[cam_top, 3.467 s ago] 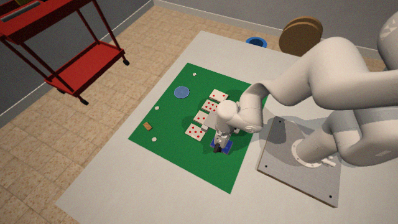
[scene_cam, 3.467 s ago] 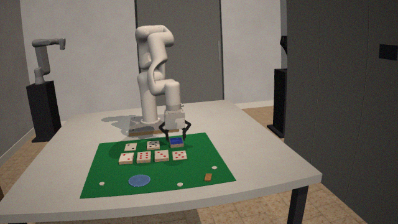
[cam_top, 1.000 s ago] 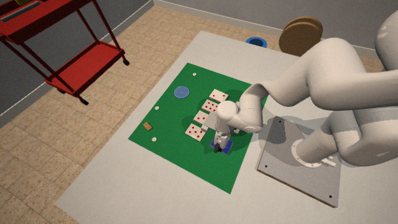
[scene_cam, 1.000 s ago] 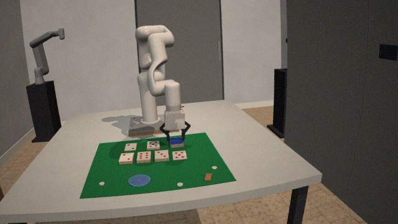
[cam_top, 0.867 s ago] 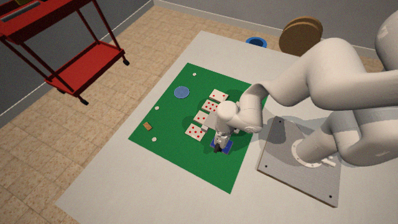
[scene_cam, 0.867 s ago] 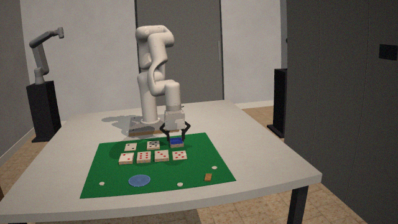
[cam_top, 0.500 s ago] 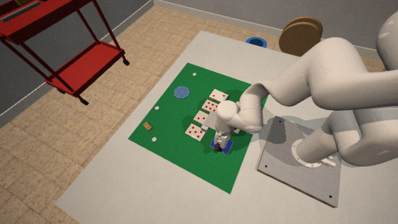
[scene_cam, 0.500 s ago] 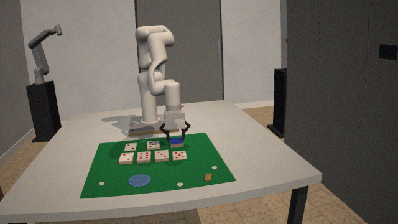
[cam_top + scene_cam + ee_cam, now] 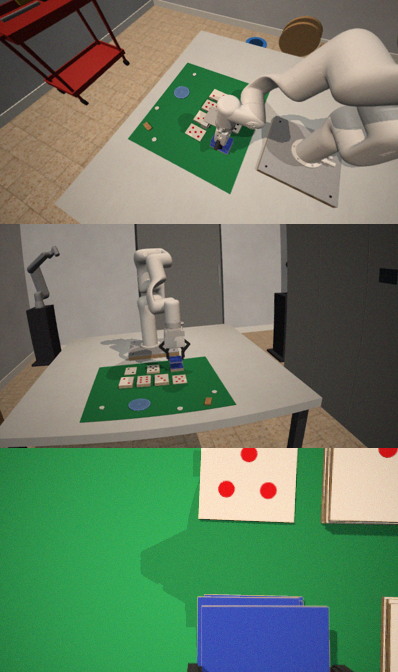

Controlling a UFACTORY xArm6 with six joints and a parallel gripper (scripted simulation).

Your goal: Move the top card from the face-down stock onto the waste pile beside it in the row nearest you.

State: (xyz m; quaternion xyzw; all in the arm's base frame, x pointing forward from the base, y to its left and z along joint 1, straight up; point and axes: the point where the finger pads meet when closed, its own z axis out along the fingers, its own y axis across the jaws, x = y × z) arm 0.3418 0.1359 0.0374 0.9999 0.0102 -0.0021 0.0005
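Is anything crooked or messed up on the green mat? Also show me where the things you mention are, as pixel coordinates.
Nothing looks spilled or broken. Only the top blue card [image 9: 265,640] [image 9: 176,359] looks odd: it doesn't line up with the blue stack [image 9: 250,601] [image 9: 176,366], because the gripper [image 9: 176,358] is holding it up above the rest.

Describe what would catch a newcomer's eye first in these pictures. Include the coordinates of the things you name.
Probably the bright green mat [image 9: 174,155] [image 9: 109,398] [image 9: 75,523] on the pale table, with cards lying on it in two rows. Next, the white arm [image 9: 354,62] [image 9: 155,267] reaching over it, a blue-backed card [image 9: 176,359] [image 9: 265,638] between its gripper's fingers, above the blue stock [image 9: 176,366] [image 9: 250,600].
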